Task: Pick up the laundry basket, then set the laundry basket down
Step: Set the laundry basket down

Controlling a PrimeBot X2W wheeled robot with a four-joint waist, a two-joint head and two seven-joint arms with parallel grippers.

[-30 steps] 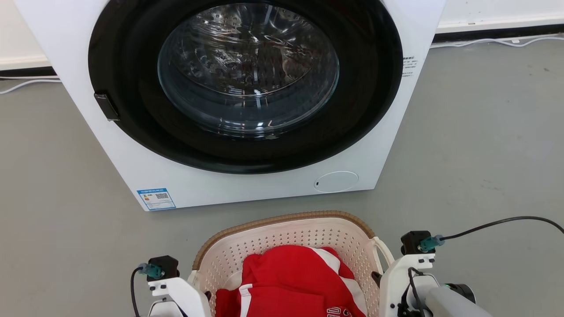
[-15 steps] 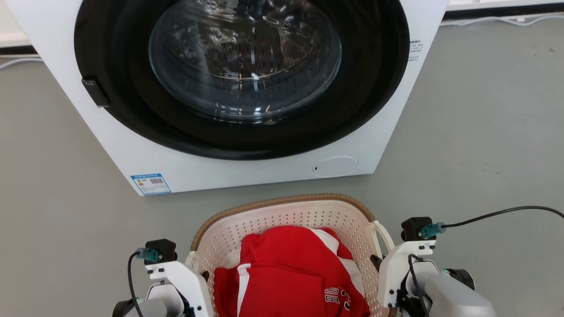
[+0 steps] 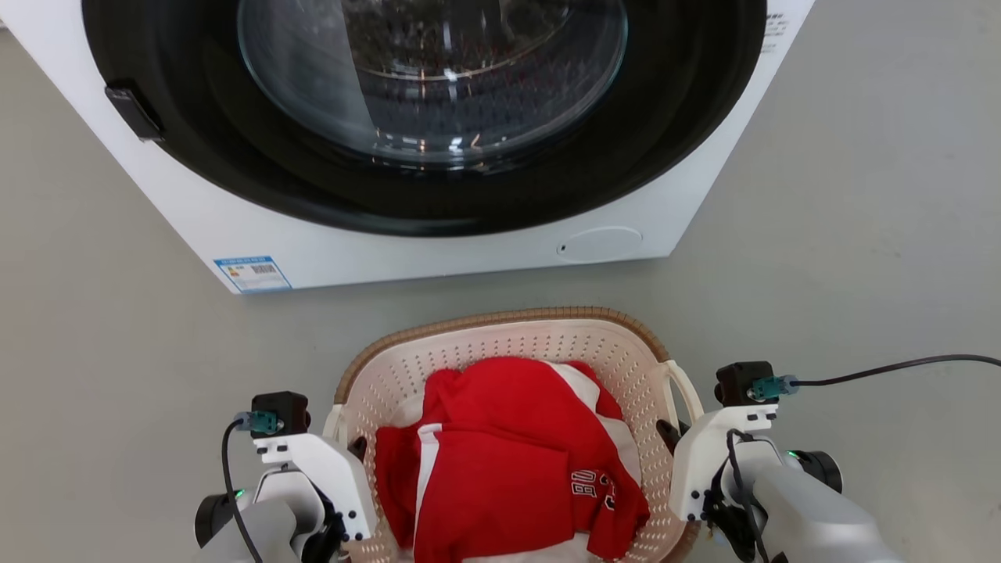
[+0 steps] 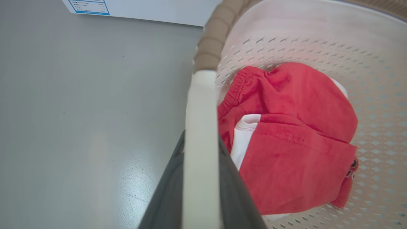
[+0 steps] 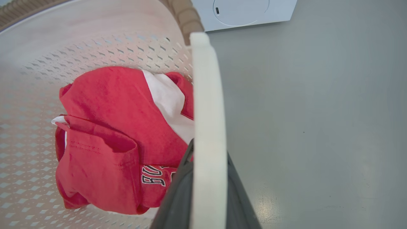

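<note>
My left fingers [image 4: 165,197] are narrow, clamped on the left handle [image 4: 200,111] of the basket [image 3: 500,344]; my right fingers [image 5: 240,197] pinch the right handle [image 5: 208,95] likewise. The basket is between both pairs, with a red shirt [image 3: 500,469] inside.

— Anything you can read from here?
— On the red shirt [image 3: 500,469] in the laundry basket [image 3: 500,319], outlined letters [image 3: 588,482] at lower centre-right of the head view: I make out "BU", no more.
— And the washer [image 3: 438,254]?
— A blue-edged sticker [image 3: 252,274] at its lower left corner, with a code block, and printed lines [image 3: 774,31] at the upper right. Both too small for me to read.
</note>
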